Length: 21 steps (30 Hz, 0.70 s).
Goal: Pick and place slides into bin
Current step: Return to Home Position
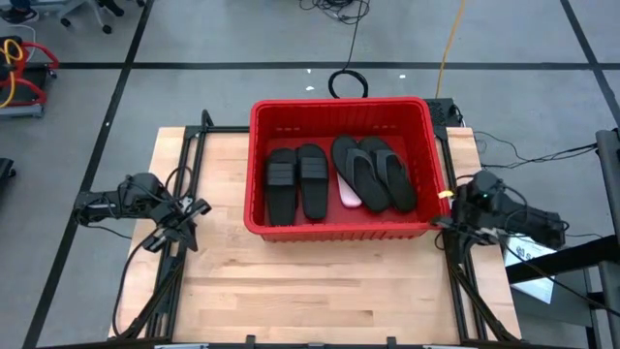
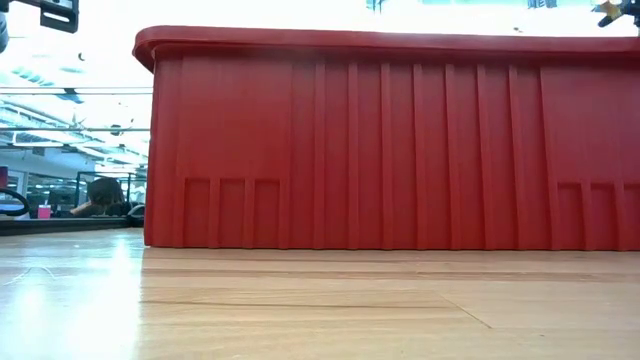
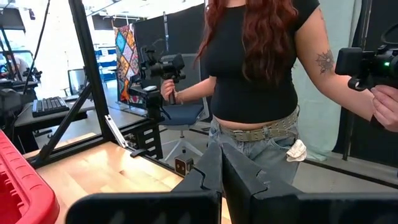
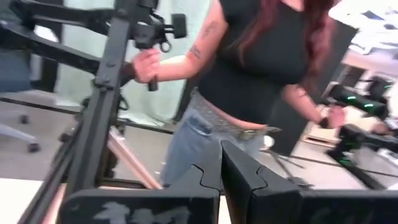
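Note:
The red bin (image 1: 254,165) stands on the far half of the wooden table; its near wall (image 2: 400,150) fills the low view. Inside lie two black wide-strap slides (image 1: 296,181), two black thong flip-flops (image 1: 376,172) and a pale pink slide (image 1: 349,194) partly under them. My left gripper (image 1: 199,206) is at the table's left edge, shut and empty, with its fingers (image 3: 214,171) together in the left wrist view. My right gripper (image 1: 450,197) is beside the bin's right wall, shut and empty, with its fingers (image 4: 214,171) together in the right wrist view.
A person stands beyond the table's near side, holding control handles (image 3: 165,68) in both hands. Black frame rails (image 1: 174,262) run along the table's left and right sides. Bare wood (image 1: 310,281) lies in front of the bin.

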Available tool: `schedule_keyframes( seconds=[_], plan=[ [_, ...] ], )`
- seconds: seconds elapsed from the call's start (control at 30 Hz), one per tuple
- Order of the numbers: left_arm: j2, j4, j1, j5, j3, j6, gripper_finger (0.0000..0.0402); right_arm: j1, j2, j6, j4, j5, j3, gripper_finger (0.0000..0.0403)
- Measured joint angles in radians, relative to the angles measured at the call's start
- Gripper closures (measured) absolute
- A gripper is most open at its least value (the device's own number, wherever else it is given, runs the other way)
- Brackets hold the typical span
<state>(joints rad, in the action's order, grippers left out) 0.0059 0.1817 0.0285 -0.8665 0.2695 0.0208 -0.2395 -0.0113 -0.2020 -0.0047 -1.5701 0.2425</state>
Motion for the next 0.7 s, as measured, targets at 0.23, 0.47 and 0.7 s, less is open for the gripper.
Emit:
schedule_keyframes(
  seconds=[0.23,0.47,0.7],
  plan=[
    [0.0,-0.023,0.0,0.002,0.0,-0.011,0.0394,0.189,0.0,0.188,0.319,0.0,-0.114,0.0403],
    [0.0,-0.022,0.0,0.003,0.0,-0.029,0.0394,0.453,-0.001,0.431,0.394,0.261,-0.129,0.0403],
    [0.0,-0.01,0.0,0.002,0.001,-0.034,0.0394,0.659,0.0,0.545,0.42,0.442,-0.144,0.0403]
  ],
)
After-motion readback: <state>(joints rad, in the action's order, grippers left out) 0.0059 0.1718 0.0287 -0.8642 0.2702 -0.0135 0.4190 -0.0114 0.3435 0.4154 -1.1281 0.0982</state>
